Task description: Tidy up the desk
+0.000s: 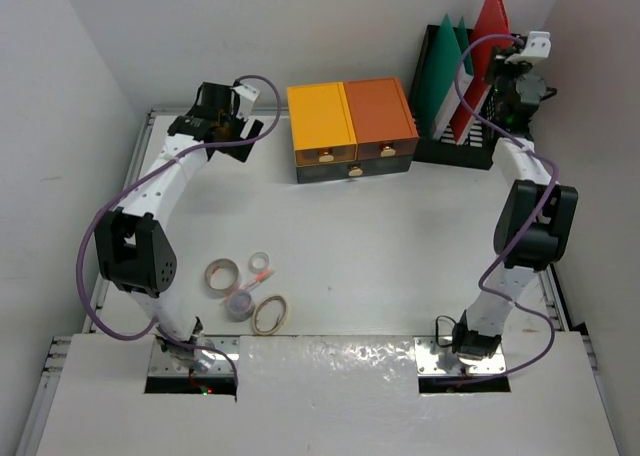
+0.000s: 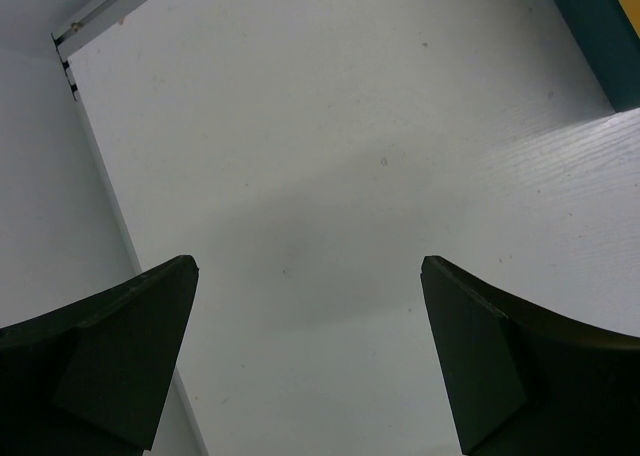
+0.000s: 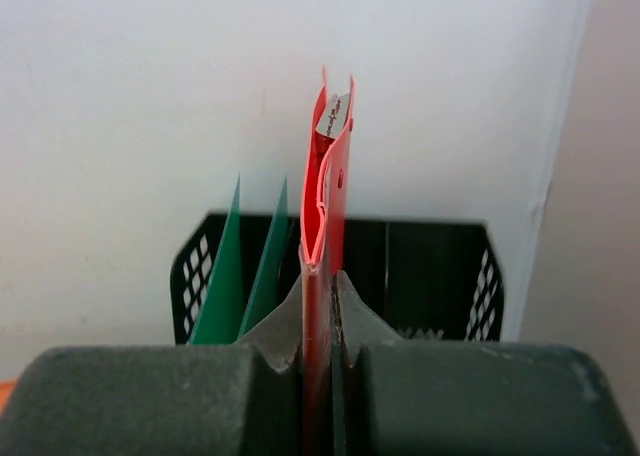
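Observation:
The white desk (image 1: 400, 226) fills the top view. At its back right stands a black mesh file holder (image 1: 452, 152) with two green folders (image 1: 441, 71) and a red folder (image 1: 491, 26) upright in it. My right gripper (image 1: 500, 84) is shut on the red folder's near edge. In the right wrist view that red folder (image 3: 328, 191) runs up from between the pressed fingers of the gripper (image 3: 320, 288), with the green folders (image 3: 228, 276) to its left in the holder (image 3: 430, 266). My left gripper (image 1: 240, 128) hovers open over bare desk at the back left, with nothing between the fingers of the gripper (image 2: 308, 266).
A yellow and orange drawer box (image 1: 350, 121) sits at the back middle. Tape rolls (image 1: 222, 273), (image 1: 270, 314), a small white ring (image 1: 261, 262) and a red pen (image 1: 263, 276) lie near the left arm's base. White walls close in on three sides.

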Robot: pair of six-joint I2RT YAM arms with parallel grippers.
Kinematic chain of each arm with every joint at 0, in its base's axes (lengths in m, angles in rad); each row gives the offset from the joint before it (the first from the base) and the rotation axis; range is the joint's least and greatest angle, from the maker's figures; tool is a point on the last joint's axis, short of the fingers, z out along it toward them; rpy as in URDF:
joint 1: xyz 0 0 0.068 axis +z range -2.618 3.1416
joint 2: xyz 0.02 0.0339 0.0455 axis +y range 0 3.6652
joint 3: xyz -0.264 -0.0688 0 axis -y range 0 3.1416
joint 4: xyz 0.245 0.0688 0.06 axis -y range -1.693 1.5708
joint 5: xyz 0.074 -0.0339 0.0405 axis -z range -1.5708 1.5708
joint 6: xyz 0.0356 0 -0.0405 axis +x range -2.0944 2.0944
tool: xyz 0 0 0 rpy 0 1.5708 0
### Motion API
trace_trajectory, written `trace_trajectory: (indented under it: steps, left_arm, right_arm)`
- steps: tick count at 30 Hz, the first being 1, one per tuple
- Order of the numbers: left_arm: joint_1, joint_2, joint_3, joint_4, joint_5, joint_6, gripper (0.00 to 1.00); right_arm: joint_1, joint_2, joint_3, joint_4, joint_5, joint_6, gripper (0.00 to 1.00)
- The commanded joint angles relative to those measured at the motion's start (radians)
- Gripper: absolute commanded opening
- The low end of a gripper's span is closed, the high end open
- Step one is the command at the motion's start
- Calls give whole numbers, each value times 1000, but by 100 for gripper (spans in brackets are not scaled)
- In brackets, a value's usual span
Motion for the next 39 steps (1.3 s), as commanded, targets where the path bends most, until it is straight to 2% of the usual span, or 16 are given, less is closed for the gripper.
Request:
trace_trajectory:
  steps: [1, 14, 23, 29, 34, 39]
  left_arm:
    - [14, -21, 34, 27, 5, 1, 93]
    - [14, -17, 40, 17, -11, 0, 93]
    - [14, -25, 28, 14, -20, 4, 93]
    - [13, -21, 26, 17, -18, 4, 93]
    - [14, -17, 31, 17, -9, 1, 93]
    - [14, -18, 31, 17, -3, -2, 93]
  right_arm:
    - [18, -97, -7, 264, 48, -63, 0]
    - [19, -39, -85, 385, 25, -65, 0]
    - [21, 36, -153, 531, -22, -67, 0]
    - [27, 38, -274, 577, -21, -68, 0]
    - [32, -10, -357, 554, 18, -71, 0]
    - [33, -48, -352, 400, 48, -67, 0]
